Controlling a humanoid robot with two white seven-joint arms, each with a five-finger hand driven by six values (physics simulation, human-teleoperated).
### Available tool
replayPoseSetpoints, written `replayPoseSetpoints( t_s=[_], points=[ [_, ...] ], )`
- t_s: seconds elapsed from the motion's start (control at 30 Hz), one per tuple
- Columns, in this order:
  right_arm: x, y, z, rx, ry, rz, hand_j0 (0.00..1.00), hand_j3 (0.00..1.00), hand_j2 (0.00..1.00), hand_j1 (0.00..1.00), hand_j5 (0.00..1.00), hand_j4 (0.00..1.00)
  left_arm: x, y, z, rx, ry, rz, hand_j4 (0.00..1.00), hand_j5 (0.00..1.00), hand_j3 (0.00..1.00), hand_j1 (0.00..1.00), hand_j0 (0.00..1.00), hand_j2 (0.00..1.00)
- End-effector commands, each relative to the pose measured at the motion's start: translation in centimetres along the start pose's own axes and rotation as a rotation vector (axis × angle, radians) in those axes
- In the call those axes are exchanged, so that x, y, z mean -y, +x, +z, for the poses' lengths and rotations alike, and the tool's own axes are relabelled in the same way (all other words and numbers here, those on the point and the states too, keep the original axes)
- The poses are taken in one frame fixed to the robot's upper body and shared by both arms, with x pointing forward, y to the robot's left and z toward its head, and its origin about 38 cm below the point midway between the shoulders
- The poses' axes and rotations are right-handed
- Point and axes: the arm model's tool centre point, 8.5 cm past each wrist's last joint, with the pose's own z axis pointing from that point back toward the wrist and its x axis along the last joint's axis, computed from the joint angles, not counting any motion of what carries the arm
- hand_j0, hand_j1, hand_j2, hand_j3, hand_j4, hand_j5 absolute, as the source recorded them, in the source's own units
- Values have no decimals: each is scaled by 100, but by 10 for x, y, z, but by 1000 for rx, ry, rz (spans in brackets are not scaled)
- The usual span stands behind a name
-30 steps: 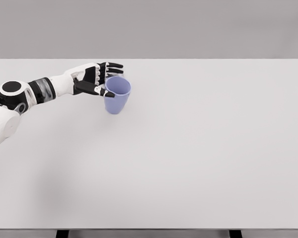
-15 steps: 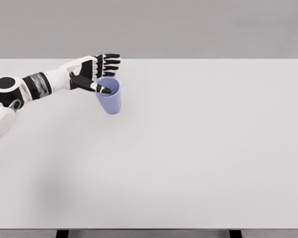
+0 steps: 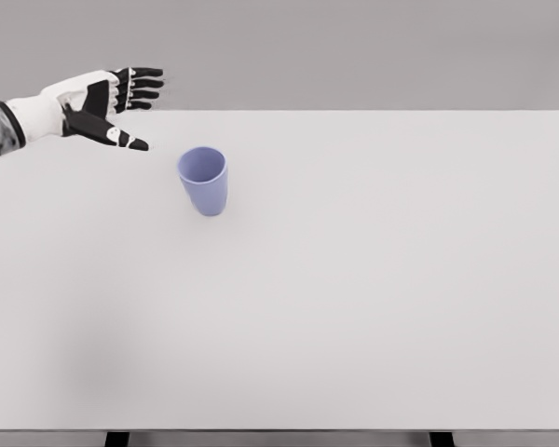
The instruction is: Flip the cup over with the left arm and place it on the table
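The left hand (image 3: pixel 101 104) shows at the upper left, its white forearm coming in from the left edge; the hand is released, the four black-tipped fingers (image 3: pixel 142 86) spread and stretched toward the right, the thumb (image 3: pixel 121 140) splayed out below them and pointing down and to the right; nothing lies in its grasp; it sits over the far left edge of the table (image 3: pixel 373 307), partly against the grey wall behind.

The cup (image 3: pixel 204 181) stands to the lower right of the hand, near the thumb tip but clear of it, with bare tabletop between the two; it is a plain lavender-blue cup, upright, mouth up, its open rim wider than its base, so that the inside wall is visible from above; its base rests on the table; a faint shadow lies just beside it.

The table is white and wide, filling most of the view from the hand's level down to the near edge; two dark legs or brackets show under the near edge, one well below the hand and a little to its right, one far to the lower right.

No brand, label or writing can be read on the cup, on the hand or on the table; the cup's wall is a single flat colour; the hand's shells are white with black joints and no legible marks.
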Motion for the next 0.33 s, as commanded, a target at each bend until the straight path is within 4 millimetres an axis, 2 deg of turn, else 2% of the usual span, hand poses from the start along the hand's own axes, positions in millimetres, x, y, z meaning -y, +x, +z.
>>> replayPoseSetpoints(
  t_s=[0.0,0.03,0.1,0.17,0.3],
  points=[
    [0,0,0,0,0,0,100,100,100,100,100,100,-16,-13,21,-131,46,-184,100,100,100,100,100,100],
    [0,0,0,0,0,0,100,100,100,100,100,100,-15,-18,20,-177,36,-331,100,100,100,100,100,100],
    [0,0,0,0,0,0,100,100,100,100,100,100,-12,-28,22,-203,4,-507,100,100,100,100,100,100],
    [0,0,0,0,0,0,100,100,100,100,100,100,-16,-35,27,-186,0,-545,100,100,100,100,100,100],
    [0,0,0,0,0,0,100,100,100,100,100,100,-13,-35,27,-156,-16,-569,100,100,100,100,100,100]
  ],
)
